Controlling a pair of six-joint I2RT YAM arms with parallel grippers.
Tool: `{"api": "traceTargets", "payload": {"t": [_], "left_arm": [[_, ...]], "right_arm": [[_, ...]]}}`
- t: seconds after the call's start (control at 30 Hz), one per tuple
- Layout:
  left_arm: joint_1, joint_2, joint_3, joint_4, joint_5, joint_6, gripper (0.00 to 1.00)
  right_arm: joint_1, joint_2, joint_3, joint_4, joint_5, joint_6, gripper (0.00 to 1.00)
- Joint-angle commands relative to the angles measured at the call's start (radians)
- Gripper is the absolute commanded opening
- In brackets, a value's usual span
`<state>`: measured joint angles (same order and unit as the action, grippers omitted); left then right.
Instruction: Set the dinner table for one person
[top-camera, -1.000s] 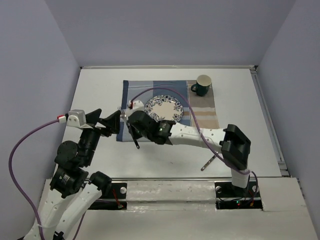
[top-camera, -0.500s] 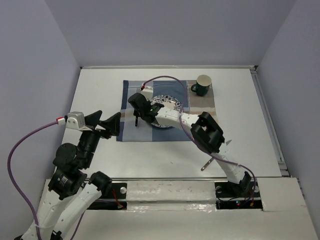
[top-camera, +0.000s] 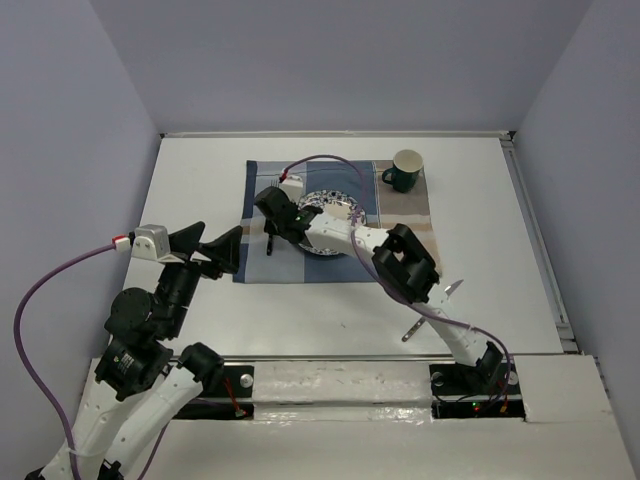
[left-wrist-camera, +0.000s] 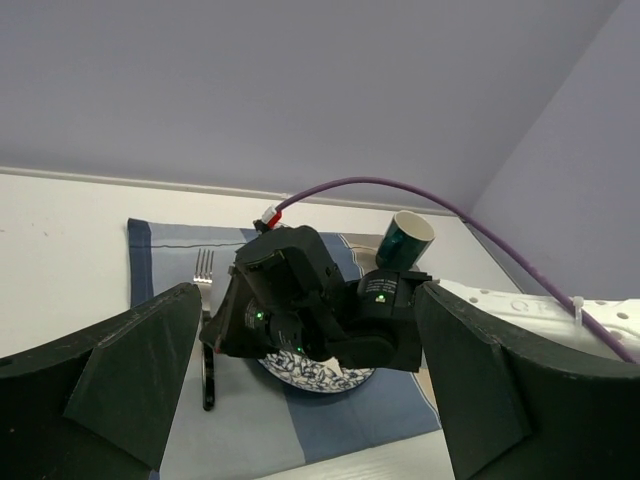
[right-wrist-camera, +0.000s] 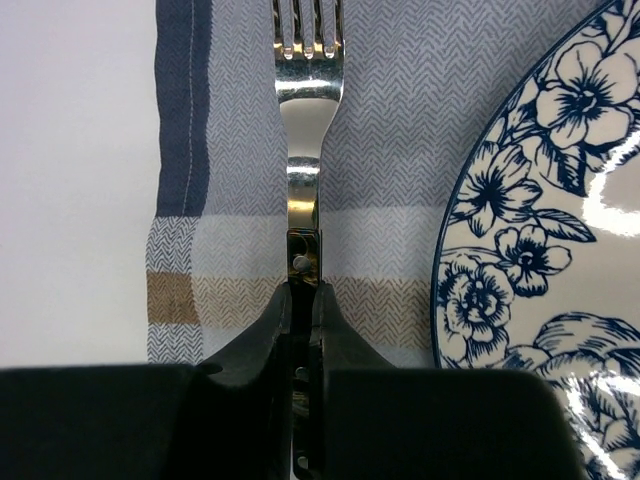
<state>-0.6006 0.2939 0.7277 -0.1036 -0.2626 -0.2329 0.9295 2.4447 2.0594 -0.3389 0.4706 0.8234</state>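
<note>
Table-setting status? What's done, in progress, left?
Done: the plate and mug sit on the plaid cloth. In hand: the right gripper is shut on the fork, lined up over the cloth just left of the plate. Left: release the fork, then place the utensil lying on the dinner table near the right arm's base. The left gripper is open and empty.

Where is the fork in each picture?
Top external: the fork is left of centre, just left of the plate.
Left wrist: lower left, tines pointing up, beside the plate.
Right wrist: top centre, handle pinched by the right gripper.
Shared landmark: the blue-flowered plate, always on the fork's right.
</note>
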Motion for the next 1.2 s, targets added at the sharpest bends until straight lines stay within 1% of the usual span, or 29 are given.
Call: {"api": "traceTargets", "payload": {"t": [0.0,0.03,0.13,0.2,0.23,0.27,0.3,0.37,0.43,0.47,0.5,0.53,0.57,0.63,0.67,0.7,0.73,0.8,0.83,0.87,0.9,0.93,0.97,1.0,1.07,1.13,1.17], "left_arm": [[-0.005,-0.004,0.013,0.031,-0.009,0.006,0.99],[-0.005,-0.002,0.013,0.031,-0.010,0.006,0.99],[-0.005,-0.002,0.013,0.031,-0.012,0.007,0.99],[-0.007,-0.002,0.013,0.031,-0.012,0.009,0.99],[-0.005,-0.002,0.012,0.033,-0.013,0.009,0.99],[-0.005,-0.002,0.012,0.031,-0.013,0.007,0.99],[-0.005,-0.001,0.012,0.031,-0.013,0.007,0.99],[-0.005,-0.001,0.012,0.031,-0.013,0.009,0.99],[-0.007,-0.007,0.013,0.031,-0.010,0.009,0.99],[-0.010,-0.009,0.013,0.031,-0.010,0.007,0.99],[-0.010,-0.010,0.013,0.031,-0.010,0.009,0.99],[-0.013,-0.015,0.013,0.033,-0.010,0.009,0.99],[-0.018,-0.022,0.013,0.033,-0.010,0.009,0.99],[-0.025,-0.032,0.013,0.035,-0.006,0.007,0.99],[-0.033,-0.036,0.013,0.035,-0.003,0.006,0.99],[-0.037,-0.045,0.013,0.035,-0.001,0.004,0.99],[-0.041,-0.050,0.013,0.036,-0.003,0.006,0.99],[-0.047,-0.053,0.013,0.039,0.000,0.004,0.99],[-0.050,-0.056,0.015,0.039,0.002,0.003,0.99],[-0.051,-0.055,0.015,0.039,0.003,0.004,0.99],[-0.056,-0.052,0.015,0.038,0.002,0.004,0.99],[-0.056,-0.045,0.013,0.038,0.000,0.004,0.99],[-0.064,-0.044,0.015,0.038,-0.004,0.007,0.99],[-0.067,-0.041,0.015,0.038,-0.006,0.007,0.99],[-0.074,-0.036,0.015,0.038,-0.009,0.009,0.99],[-0.077,-0.033,0.015,0.036,-0.010,0.010,0.99],[-0.080,-0.035,0.015,0.035,-0.016,0.012,0.99]], "right_arm": [[-0.008,0.043,0.070,-0.008,-0.018,0.005,0.06],[-0.008,0.043,0.067,-0.008,-0.015,0.008,0.16],[-0.017,0.040,0.067,-0.009,-0.013,-0.001,0.36],[-0.017,0.027,0.073,-0.009,-0.016,-0.021,0.45],[-0.017,0.019,0.080,-0.009,-0.027,-0.033,0.55],[-0.017,0.008,0.085,-0.009,-0.033,-0.047,0.59],[-0.017,-0.004,0.091,-0.009,-0.041,-0.064,0.60],[-0.017,-0.082,0.084,-0.011,-0.037,-0.127,0.62],[-0.017,-0.177,-0.022,-0.002,-0.027,-0.162,0.62],[-0.017,-0.291,-0.077,0.023,-0.018,-0.176,0.62],[-0.017,-0.356,-0.217,0.040,-0.013,-0.184,0.62],[-0.017,-0.424,-0.301,0.070,-0.006,-0.185,0.62],[-0.017,-0.566,-0.487,0.078,0.017,-0.156,0.62],[-0.017,-0.709,-0.685,0.071,0.037,-0.110,0.62],[-0.017,-0.849,-0.784,0.049,0.055,-0.068,0.62],[-0.017,-0.916,-0.877,0.006,0.068,-0.020,0.62],[-0.017,-0.979,-1.032,-0.112,0.088,0.093,0.62],[-0.017,-1.100,-1.157,-0.266,0.100,0.228,0.62],[-0.017,-1.212,-1.253,-0.416,0.100,0.367,0.67],[-0.017,-1.266,-1.295,-0.480,0.092,0.434,0.71],[-0.017,-1.365,-1.330,-0.544,0.092,0.556,0.73],[-0.017,-1.366,-1.361,-0.598,0.088,0.557,0.75],[-0.017,-1.453,-1.416,-0.658,0.070,0.626,0.76],[-0.017,-1.487,-1.439,-0.672,0.057,0.649,0.76],[-0.017,-1.535,-1.461,-0.660,0.034,0.669,0.81],[-0.017,-1.518,-1.450,-0.684,0.030,0.698,0.81],[-0.017,-1.479,-1.437,-0.690,0.028,0.700,0.82]]}}
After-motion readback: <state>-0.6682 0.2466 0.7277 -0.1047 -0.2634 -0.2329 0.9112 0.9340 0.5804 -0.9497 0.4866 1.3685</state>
